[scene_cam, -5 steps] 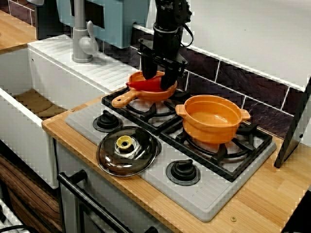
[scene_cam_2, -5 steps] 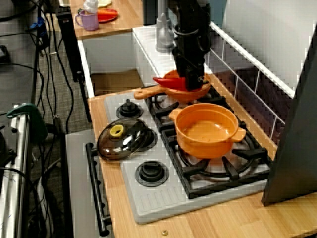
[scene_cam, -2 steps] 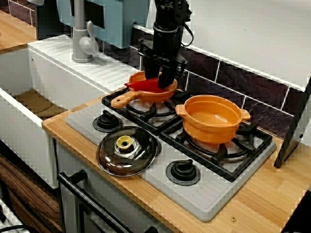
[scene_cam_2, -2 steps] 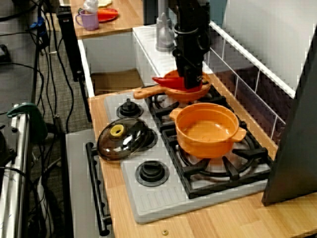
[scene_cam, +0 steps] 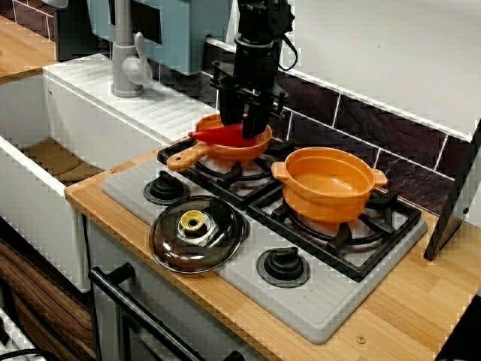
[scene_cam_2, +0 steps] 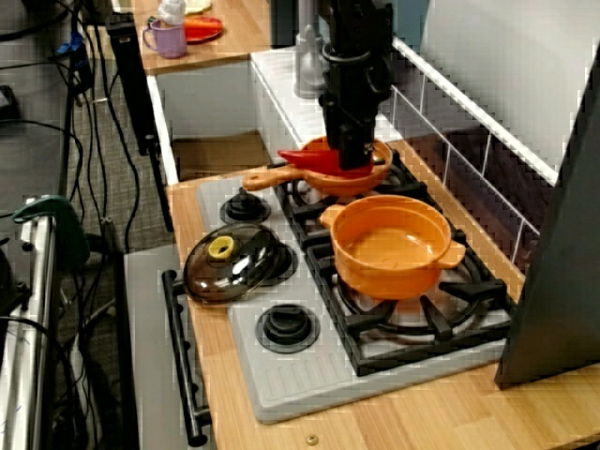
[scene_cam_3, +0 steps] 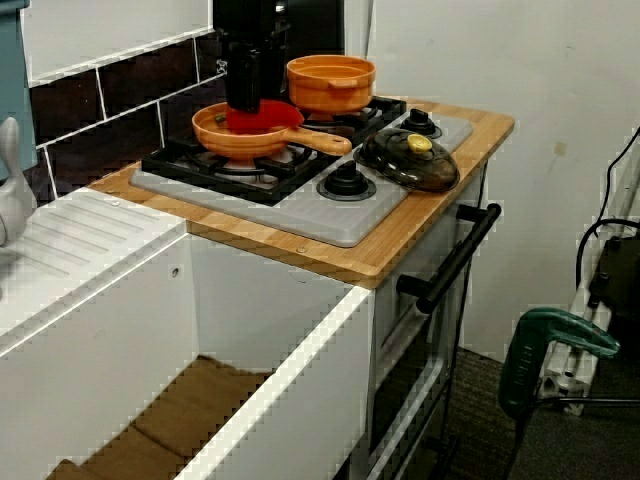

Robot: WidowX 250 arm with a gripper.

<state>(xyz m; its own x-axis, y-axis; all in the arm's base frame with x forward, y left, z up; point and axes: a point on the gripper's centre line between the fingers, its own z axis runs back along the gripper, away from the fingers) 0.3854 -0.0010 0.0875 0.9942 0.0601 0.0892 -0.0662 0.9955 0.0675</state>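
Note:
My black gripper (scene_cam: pixel 242 129) reaches down into an orange frying pan (scene_cam: pixel 188 155) on the back left burner of the stove. Its fingers stand on either side of a red utensil (scene_cam: pixel 214 135) lying in the pan, whose pointed end sticks out to the left. From the side view, the gripper (scene_cam_2: pixel 352 159) covers the wide end of the red utensil (scene_cam_2: pixel 305 157). The view from the sink side shows the gripper (scene_cam_3: pixel 252 100) pressed onto the red utensil (scene_cam_3: pixel 270 118) inside the pan (scene_cam_3: pixel 320 143).
An orange two-handled pot (scene_cam: pixel 329 184) sits on the back right burner, close to the pan. A dark glass lid (scene_cam: pixel 197 233) with a yellow knob lies at the stove's front. A grey faucet (scene_cam: pixel 126 60) and a white sink (scene_cam: pixel 45 158) are to the left.
The gripper has shifted a little to the left. The red utensil and the frying pan have slid left with it.

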